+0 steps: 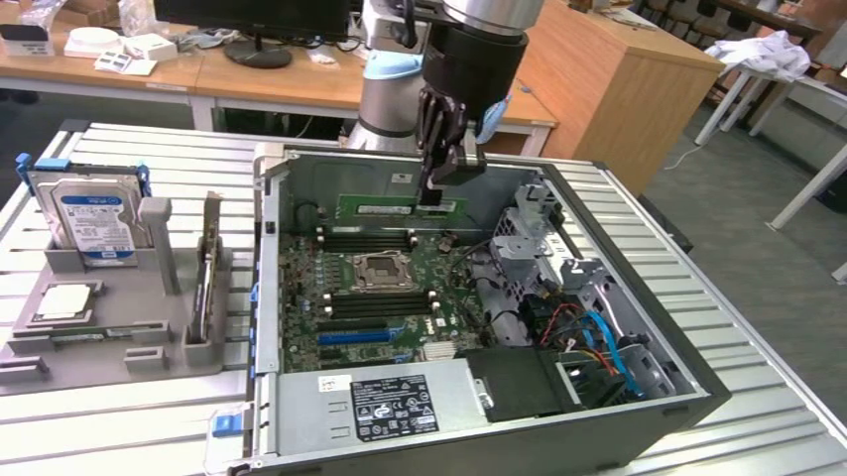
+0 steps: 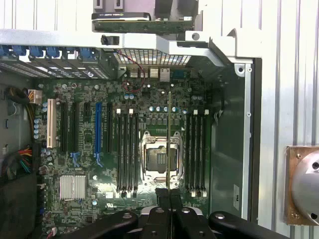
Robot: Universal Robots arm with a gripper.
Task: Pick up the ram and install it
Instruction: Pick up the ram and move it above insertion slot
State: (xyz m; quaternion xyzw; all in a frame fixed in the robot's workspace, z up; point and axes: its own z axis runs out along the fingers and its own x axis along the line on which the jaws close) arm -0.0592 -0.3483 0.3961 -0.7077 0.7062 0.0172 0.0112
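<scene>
Half done, roughly: ram is clamped in claw, clear of counter, hung inside open case above motherboard. Not seated in any slot yet, so install is left.

Ram: long, narrow green circuit stick with a pale label on its face. Standing on its long edge, level, face toward the exterior camera. Upper middle of the exterior frame, inside the open computer case, raised above the memory slots, seated in none. Pinched near its end on the exterior view's right by the closed gripper. Edge-on in the wrist view: a thin line over one side of the CPU socket.
</scene>
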